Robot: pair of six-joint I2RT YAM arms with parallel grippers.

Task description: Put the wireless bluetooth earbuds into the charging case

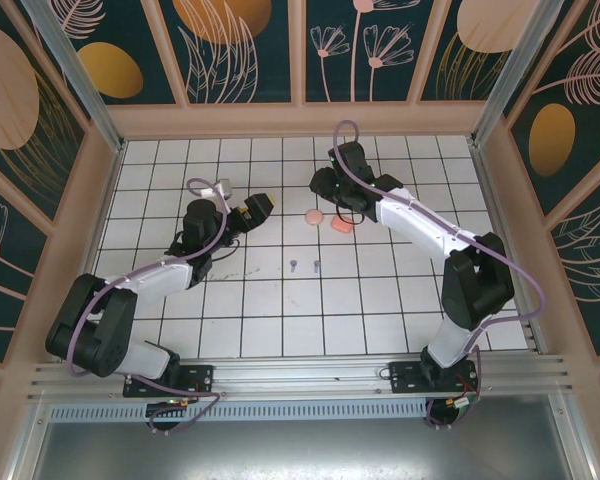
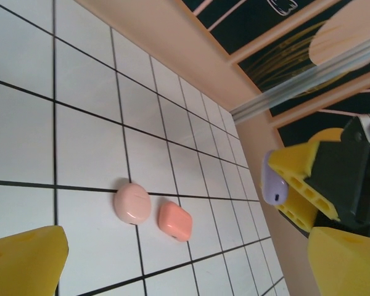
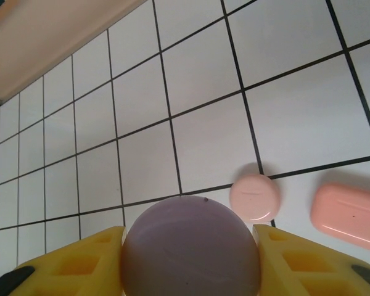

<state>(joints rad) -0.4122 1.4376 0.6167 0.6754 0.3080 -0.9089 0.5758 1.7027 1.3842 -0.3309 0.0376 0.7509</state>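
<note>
A robot test cell in a lab: aluminium rail point(image 1: 300, 372), white gridded floor point(image 1: 280, 305), floral-printed wall panels point(image 1: 235, 45).

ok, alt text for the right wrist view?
The right gripper holds a lilac case between its yellow fingers. Ahead of it on the white tiled table lie a round pink case and, beside it, a coral case, both closed.

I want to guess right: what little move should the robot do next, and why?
Probably move the open left fingers to the lilac case to lift its lid: the right fingers grip it, it looks shut, and two buds lie loose.
</note>
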